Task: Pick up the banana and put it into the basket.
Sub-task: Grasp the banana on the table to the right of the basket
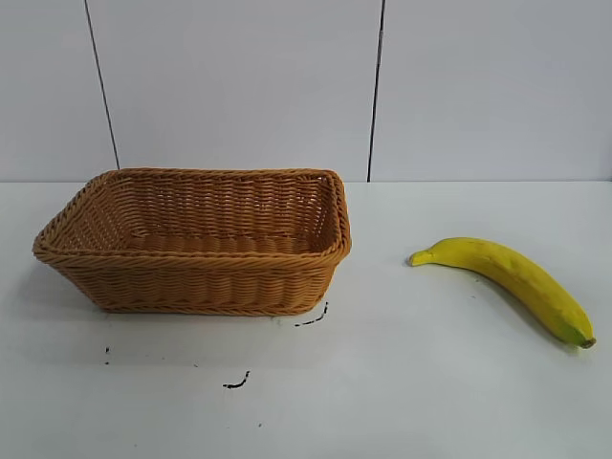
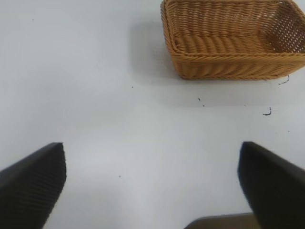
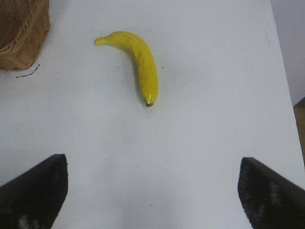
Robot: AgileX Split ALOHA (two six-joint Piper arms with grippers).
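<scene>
Right wrist view: the banana (image 3: 136, 59) is seen lying on the table (image 3: 214, 119), well apart from the wide-spread right gripper (image 3: 152, 191); the left gripper (image 2: 151, 183) is likewise spread wide, short of the basket (image 2: 228, 62).

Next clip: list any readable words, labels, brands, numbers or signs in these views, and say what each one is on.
None: no view shows any readable text.
The banana has no sticker or print.
The basket is plain wicker with no tag.
The table has only a few small black scuff marks near the basket, not letters or numbers.
</scene>
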